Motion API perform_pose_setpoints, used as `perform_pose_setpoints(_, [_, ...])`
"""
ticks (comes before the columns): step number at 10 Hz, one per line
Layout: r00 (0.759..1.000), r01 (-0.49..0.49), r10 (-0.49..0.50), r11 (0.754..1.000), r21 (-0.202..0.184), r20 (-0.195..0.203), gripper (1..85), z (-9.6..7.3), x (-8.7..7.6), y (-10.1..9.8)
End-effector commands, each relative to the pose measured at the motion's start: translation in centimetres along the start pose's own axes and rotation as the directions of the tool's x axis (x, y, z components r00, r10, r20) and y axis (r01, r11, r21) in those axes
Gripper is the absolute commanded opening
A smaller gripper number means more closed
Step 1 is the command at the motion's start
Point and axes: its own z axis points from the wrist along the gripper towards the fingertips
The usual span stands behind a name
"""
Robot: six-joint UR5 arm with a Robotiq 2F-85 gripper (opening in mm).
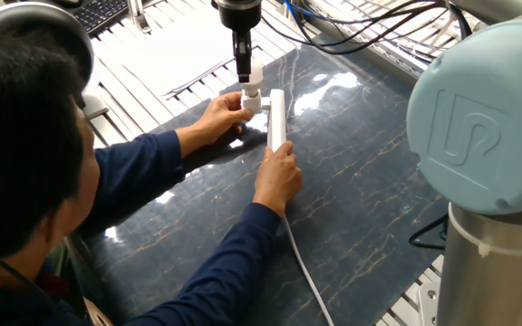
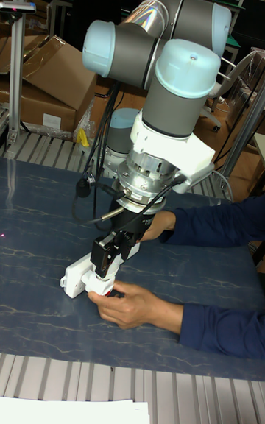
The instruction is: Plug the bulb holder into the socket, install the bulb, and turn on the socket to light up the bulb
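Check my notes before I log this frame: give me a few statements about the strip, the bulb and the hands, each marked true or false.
1. The socket lies on the dark marbled mat. True.
2. No person is touching anything. False: one hand rests at the socket's near end, another hand is at the bulb holder.
3. The gripper is above the bulb holder, beside the socket. True.
4. The bulb is lit. False: no glow shows.
5. The socket's cord runs toward the far edge of the table. False: it trails toward the near edge, past the person's arm.
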Motion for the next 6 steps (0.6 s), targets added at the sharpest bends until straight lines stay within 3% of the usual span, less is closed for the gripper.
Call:
perform_pose_setpoints(1, [0.999, 0.041, -0.041, 0.999, -0.005, 0.031, 60.0, 0.1, -0.4, 0.6])
perform_pose_setpoints(6, [0.982, 0.185, -0.184, 0.983, -0.005, 0.045, 60.3, 0.3, 0.0, 1.7])
